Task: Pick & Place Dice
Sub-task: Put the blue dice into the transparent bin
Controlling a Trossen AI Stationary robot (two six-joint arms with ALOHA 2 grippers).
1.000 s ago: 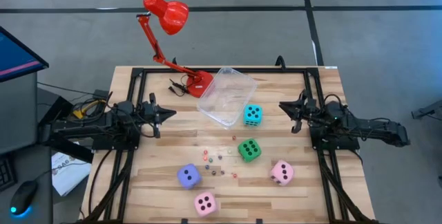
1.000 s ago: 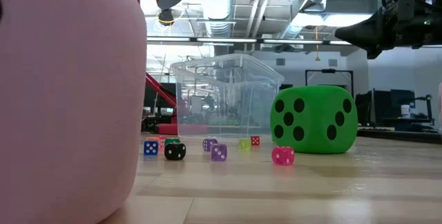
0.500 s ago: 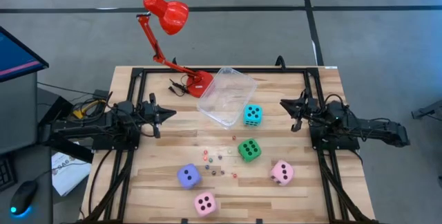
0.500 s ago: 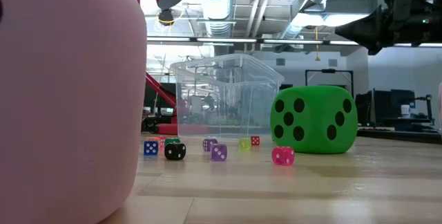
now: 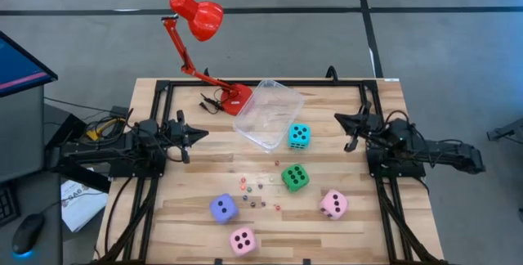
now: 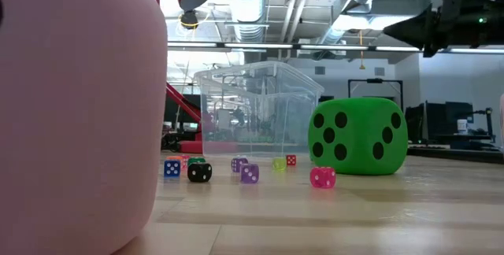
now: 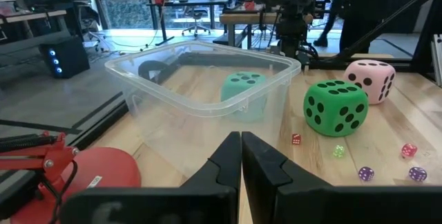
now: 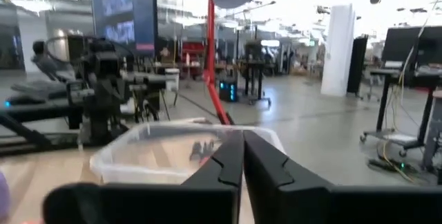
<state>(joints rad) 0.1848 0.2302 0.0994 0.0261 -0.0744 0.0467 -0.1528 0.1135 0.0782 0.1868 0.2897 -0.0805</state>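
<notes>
No readable text or labels, small lamp-base sticker (image 7: 95, 180) perhaps printed, illegible

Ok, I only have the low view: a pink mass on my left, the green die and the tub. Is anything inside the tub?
Observer: No. From above, the clear tub holds nothing. A cyan die sits just outside it, on the right arm's side.
Operator: What is that pink mass?
Observer: Most likely the pink die at the table's front edge. A purple-blue die lies just past it.
Operator: Where is the left pincer?
Observer: The left pincer is shut. It hangs at the table's left side, pointing toward the tub.
</notes>
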